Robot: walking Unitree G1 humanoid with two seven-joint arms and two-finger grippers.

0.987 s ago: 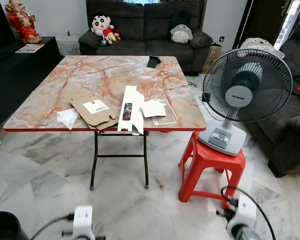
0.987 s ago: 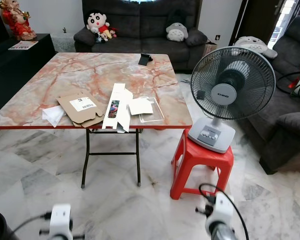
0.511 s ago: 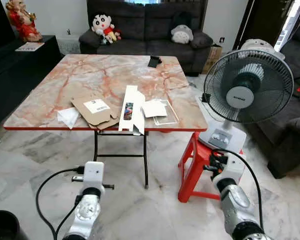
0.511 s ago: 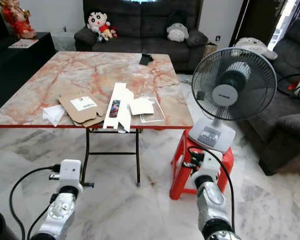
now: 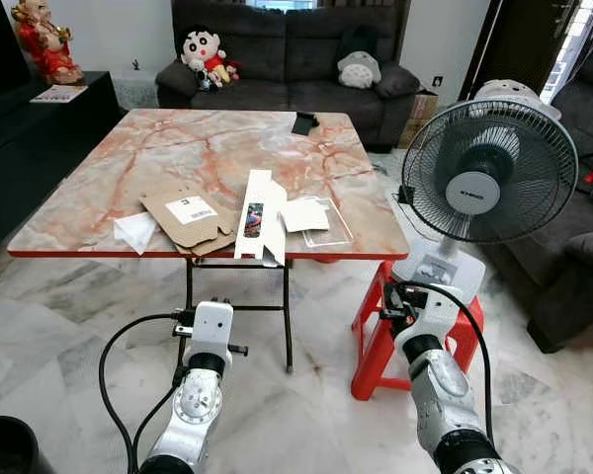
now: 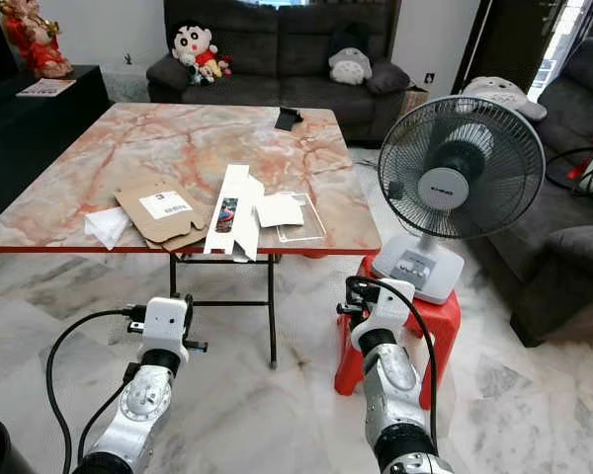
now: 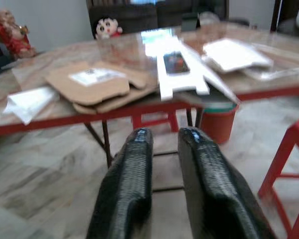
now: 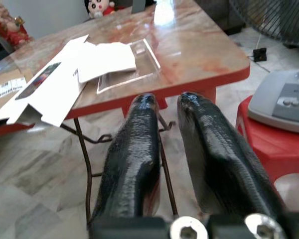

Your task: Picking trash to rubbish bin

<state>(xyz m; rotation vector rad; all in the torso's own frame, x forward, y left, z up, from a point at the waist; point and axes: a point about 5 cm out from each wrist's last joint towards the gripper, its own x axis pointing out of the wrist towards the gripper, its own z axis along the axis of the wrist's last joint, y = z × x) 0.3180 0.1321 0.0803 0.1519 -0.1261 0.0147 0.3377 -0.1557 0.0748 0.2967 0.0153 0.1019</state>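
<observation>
Silver arms raised — both end effectors (image 7: 162,137) (image 8: 164,102) face the table (image 5: 208,148).

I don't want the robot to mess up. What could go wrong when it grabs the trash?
The white carton hangs over the table edge, so a bump from below might knock it to the floor. The right gripper is close to the fan on the red stool and might clip it. The flat cardboard may be hard to pinch.
</observation>
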